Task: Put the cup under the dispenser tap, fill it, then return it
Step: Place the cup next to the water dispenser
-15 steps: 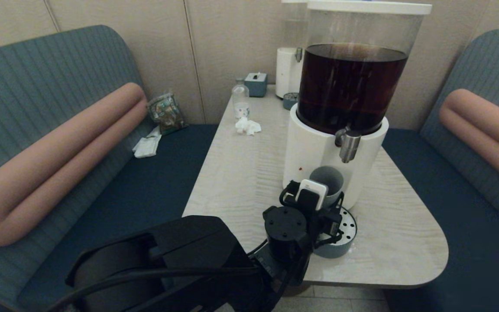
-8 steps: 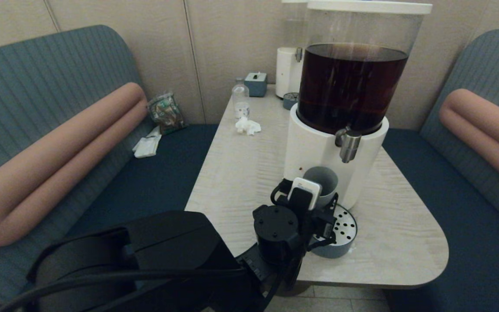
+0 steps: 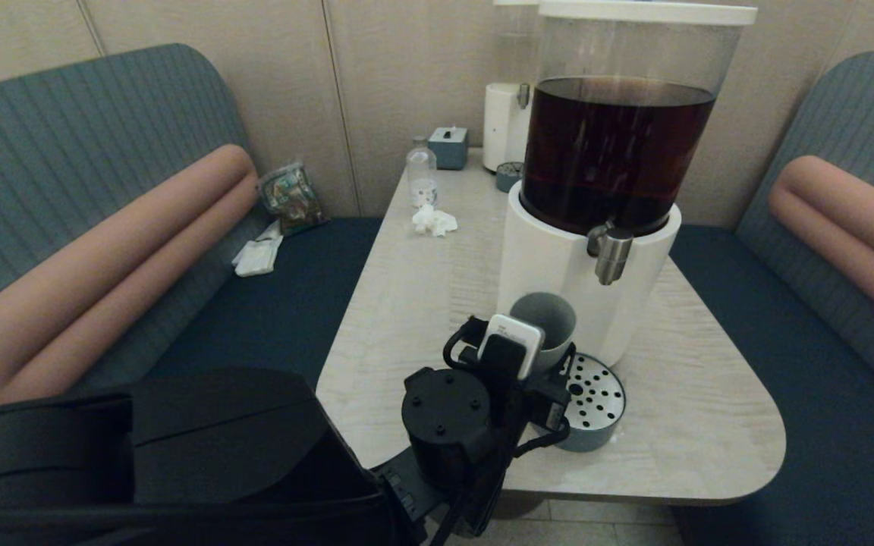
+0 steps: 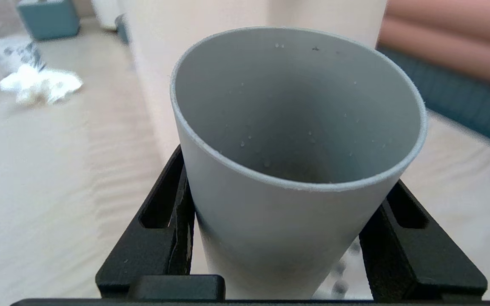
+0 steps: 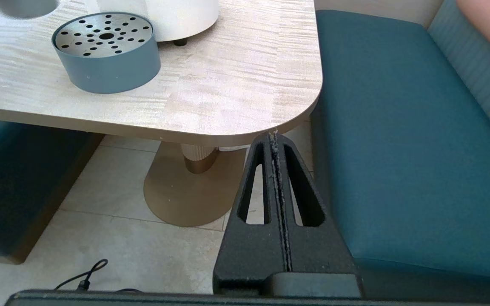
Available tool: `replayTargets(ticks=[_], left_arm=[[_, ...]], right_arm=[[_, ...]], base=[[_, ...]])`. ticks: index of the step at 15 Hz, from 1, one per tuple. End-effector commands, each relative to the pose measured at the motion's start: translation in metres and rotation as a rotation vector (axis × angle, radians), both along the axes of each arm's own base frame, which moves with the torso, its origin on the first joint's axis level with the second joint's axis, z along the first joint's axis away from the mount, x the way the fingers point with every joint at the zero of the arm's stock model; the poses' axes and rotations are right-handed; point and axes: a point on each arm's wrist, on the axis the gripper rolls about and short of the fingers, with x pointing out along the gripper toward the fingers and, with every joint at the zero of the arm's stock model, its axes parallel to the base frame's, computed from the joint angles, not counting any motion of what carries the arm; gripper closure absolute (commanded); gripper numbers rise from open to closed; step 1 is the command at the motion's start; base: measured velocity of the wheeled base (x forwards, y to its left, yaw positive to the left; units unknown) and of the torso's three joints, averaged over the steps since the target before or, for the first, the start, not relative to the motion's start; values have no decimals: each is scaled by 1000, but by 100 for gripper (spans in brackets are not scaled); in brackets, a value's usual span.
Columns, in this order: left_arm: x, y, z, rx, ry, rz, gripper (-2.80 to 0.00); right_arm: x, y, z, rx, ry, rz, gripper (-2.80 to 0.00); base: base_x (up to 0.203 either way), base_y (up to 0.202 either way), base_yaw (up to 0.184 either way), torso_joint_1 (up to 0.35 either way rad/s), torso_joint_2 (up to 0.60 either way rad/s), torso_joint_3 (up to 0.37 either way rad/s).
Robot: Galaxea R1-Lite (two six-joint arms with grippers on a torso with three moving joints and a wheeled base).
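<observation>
The grey-green cup is upright in my left gripper, a little above the table, to the left of the blue-grey drip tray and lower left of the steel dispenser tap. In the left wrist view the black fingers press both sides of the cup. Droplets cling to its inner wall, and its bottom looks dark. My right gripper is shut and empty, parked low by the table's near right corner, out of the head view.
The big dispenser's white base stands right behind the cup. The drip tray sits near the table's front edge. A bottle, crumpled tissue, teal box and small white dispenser stand at the far end.
My left gripper has carried the cup leftward and toward me, off the drip tray and away from under the tap. The right arm has not moved.
</observation>
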Motion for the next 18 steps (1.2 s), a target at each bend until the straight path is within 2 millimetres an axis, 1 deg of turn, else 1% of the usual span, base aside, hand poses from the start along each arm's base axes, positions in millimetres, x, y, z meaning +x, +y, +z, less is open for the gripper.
replayTargets(ticks=[1, 3, 5, 9, 12, 16, 18], left_arm=[[-2, 15, 6, 0, 5, 38, 0], [4, 28, 8, 0, 14, 81, 0], [17, 43, 12, -8, 10, 131, 0], [43, 70, 9, -18, 22, 226, 0], [74, 98, -5, -15, 46, 322, 0], [107, 115, -26, -20, 63, 384, 0], [118, 121, -30, -25, 57, 388, 0]], right_arm=[[0, 0, 0, 0, 1, 0, 0], [0, 0, 0, 0, 1, 1, 0], [0, 0, 0, 0, 1, 1, 0], [0, 0, 0, 0, 1, 0, 0], [0, 0, 0, 0, 1, 1, 0], [0, 0, 0, 0, 0, 0, 0], [0, 0, 0, 0, 0, 0, 0]], base=[[0, 0, 0, 0, 0, 0], [0, 0, 0, 0, 0, 0], [0, 0, 0, 0, 0, 0], [0, 0, 0, 0, 0, 0], [0, 0, 0, 0, 0, 0], [0, 0, 0, 0, 0, 0], [0, 0, 0, 0, 0, 0]])
